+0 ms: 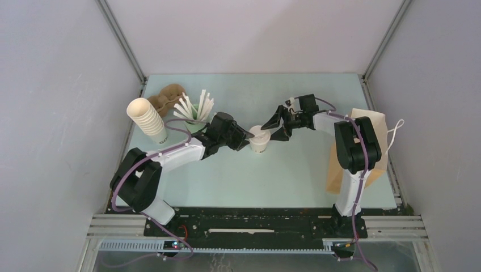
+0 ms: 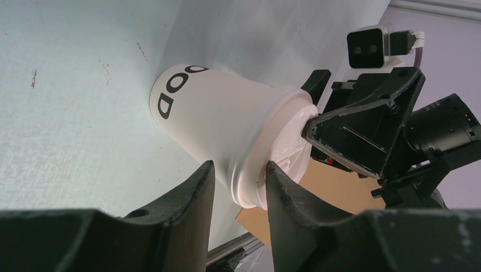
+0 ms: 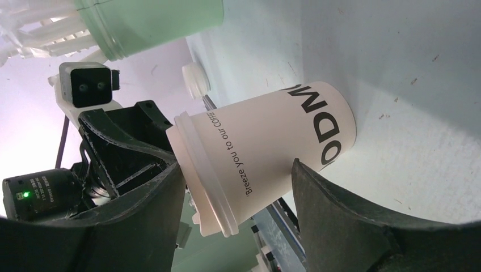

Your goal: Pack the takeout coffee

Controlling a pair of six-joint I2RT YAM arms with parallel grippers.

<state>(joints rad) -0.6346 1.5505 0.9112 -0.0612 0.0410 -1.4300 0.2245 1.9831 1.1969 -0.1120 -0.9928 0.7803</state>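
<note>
The takeout coffee point(image 1: 260, 139), a cream-white paper cup capped with a white lid point(image 3: 201, 173) and printed in black lettering, stands upright near the middle of the pale green table point(image 1: 227, 175) as two robot arms meet over it. The left gripper point(image 1: 247, 137) is part-closed on the cup's top, one finger against the wall just under the rim and the other on the lid. The right gripper point(image 1: 274, 129) straddles the cup from the opposite side with its jaws spread wide; one fingertip rests at the lid, the other stands clear of the cup's wall. A brown paper bag point(image 1: 379, 130) lies at the table's right edge, well apart, and a stack of cream cups point(image 1: 146, 120) stands at far left.
</note>
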